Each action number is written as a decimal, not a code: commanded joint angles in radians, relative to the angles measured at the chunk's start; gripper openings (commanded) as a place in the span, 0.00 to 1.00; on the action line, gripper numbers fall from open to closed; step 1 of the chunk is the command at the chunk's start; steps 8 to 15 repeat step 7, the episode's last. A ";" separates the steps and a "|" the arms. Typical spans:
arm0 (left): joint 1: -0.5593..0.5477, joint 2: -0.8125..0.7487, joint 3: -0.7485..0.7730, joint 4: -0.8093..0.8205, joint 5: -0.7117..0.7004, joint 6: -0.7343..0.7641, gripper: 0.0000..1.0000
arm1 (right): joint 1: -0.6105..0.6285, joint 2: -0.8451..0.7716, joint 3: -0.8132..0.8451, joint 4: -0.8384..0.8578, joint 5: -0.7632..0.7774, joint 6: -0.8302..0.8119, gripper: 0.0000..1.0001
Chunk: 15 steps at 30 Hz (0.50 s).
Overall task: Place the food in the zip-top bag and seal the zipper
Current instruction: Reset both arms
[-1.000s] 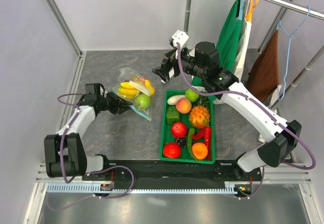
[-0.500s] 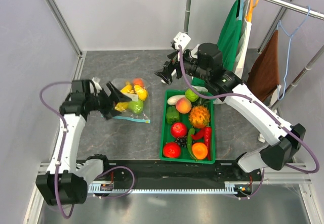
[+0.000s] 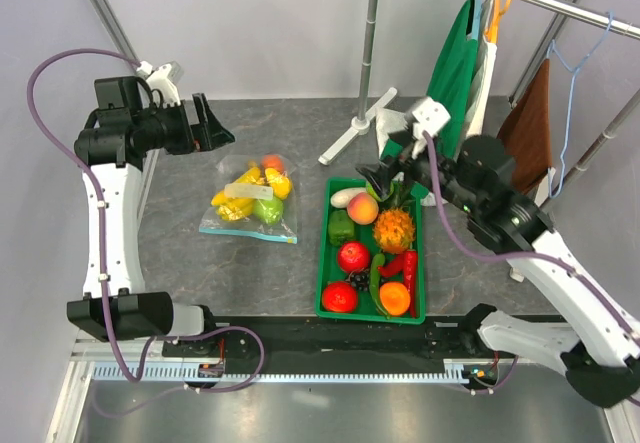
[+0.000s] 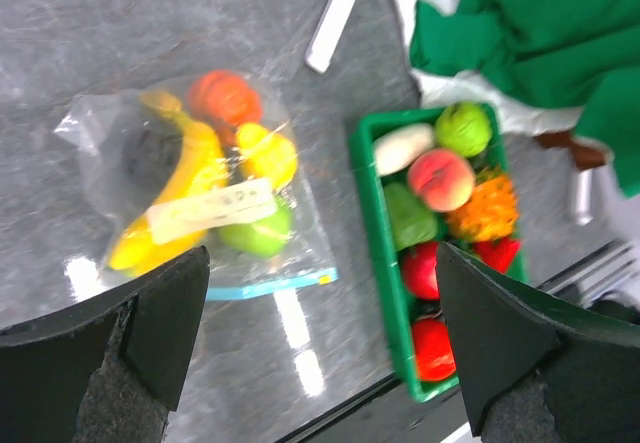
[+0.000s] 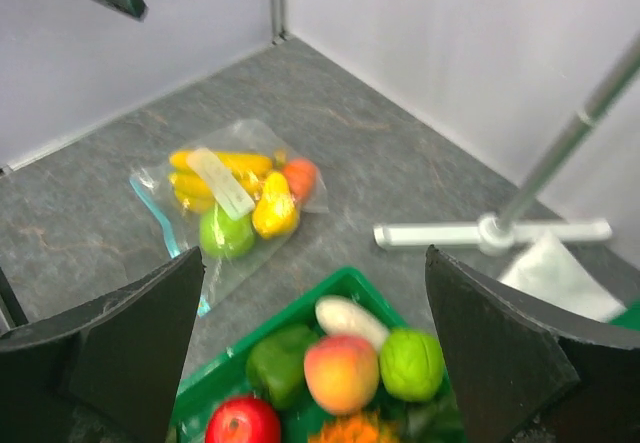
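- Loading is looking finished and you are weighing the sealing step: the bag (image 3: 250,201) is lying flat on the table (image 3: 190,263), carrying a banana (image 3: 232,201), an apple (image 3: 266,210), an orange (image 3: 272,163) and a yellow piece.
- The zipper (image 3: 248,233) is running along the bag's near edge, and the views are not showing whether it is pressed closed along its whole length.
- The left gripper (image 3: 210,128) is hanging high over the table's far-left corner, jaws spread wide and gripping nothing. The bag is sitting below it and toward the centre, well apart.
- The right gripper (image 3: 380,178) is hovering over the far end of the crate (image 3: 325,263), jaws likewise wide and empty. The bag is lying off to its left, with the crate's wall between them.
- If the strip is gaping, your next move is probably asking for one gripper to come down on one end of it, pinching and sliding along, while the other is pinning the bag. The thin plastic is likely to skid on the smooth table.
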 commanded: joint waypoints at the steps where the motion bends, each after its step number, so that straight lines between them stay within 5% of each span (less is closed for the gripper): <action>1: 0.001 -0.033 -0.025 -0.030 -0.051 0.163 1.00 | -0.004 -0.146 -0.101 -0.058 0.099 0.019 0.98; 15: -0.001 -0.056 -0.089 0.014 -0.118 0.148 1.00 | -0.010 -0.264 -0.156 -0.091 0.121 0.032 0.98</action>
